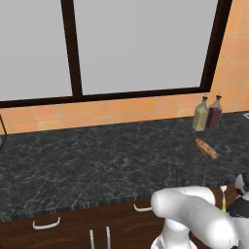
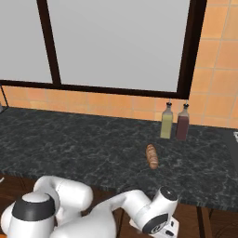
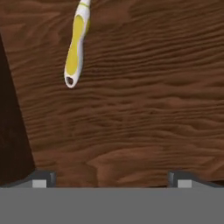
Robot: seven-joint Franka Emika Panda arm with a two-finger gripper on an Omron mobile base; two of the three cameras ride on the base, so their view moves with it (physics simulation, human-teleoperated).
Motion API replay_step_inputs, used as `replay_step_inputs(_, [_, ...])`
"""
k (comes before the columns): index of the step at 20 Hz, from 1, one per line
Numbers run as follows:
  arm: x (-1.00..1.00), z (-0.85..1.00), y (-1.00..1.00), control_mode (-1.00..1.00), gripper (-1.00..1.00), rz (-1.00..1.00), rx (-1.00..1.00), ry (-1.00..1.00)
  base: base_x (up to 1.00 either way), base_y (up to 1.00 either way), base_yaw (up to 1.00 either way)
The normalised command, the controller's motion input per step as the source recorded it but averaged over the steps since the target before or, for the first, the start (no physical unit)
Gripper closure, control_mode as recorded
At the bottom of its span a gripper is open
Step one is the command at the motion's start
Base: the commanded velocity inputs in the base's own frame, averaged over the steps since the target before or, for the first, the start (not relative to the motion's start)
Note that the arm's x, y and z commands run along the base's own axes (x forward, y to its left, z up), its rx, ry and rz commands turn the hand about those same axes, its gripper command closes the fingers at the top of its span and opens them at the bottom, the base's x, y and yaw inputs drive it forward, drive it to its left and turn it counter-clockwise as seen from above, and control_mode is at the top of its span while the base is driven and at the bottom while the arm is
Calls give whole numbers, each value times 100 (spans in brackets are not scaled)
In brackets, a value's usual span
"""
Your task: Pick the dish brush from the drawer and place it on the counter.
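Two Fingers Spread Wide Over the Drawer Floor, Brush Lying Free

Most of the black marbled desk (image 1: 97,160) lies bare, a long run of open slab from its left end to the loaf. Its dark front edge runs above the wooden cabinet fronts (image 1: 73,228) with their pale handles. Along its back edge stands an orange tiled wall (image 2: 218,69) under a big dark-framed window (image 1: 121,44).

Next in size, the white arm (image 2: 93,214) bends low in front of the desk's front edge, its hand reaching down below the slab.

Two glass bottles (image 2: 175,122) stand side by side near the back wall, close together. Just in front of them, a brown loaf (image 2: 151,156) lies on the slab, apart from both bottles and short of the front edge.

Inside the drawer, the wooden floor (image 3: 140,109) spreads wide and bare, with a dark side wall (image 3: 11,122) at the hand view's left. The dish brush (image 3: 75,46) lies flat on that floor near the top of the hand view, its yellow handle running off the upper edge. The gripper (image 3: 112,179) hangs above the wood with its fingers (image 3: 40,179) fully apart, holding nothing, well apart from the brush.
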Motion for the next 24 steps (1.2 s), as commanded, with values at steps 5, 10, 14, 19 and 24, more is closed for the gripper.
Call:
replay_step_inputs(5, [0,-44,-2,-100,-100,0,0,0,0,0,0])
replay_step_inputs(10, [0,-47,0,-100,-100,0,0,0,0,0,0])
replay_step_inputs(14, [0,-24,0,-100,-100,0,0,0,0,0,0])
replay_step_inputs(19, [-64,-6,-49,-100,-100,-7,6,18,0,0,0])
replay_step_inputs(24, [-100,16,-83,-100,-100,-16,12,28,0,0,0])
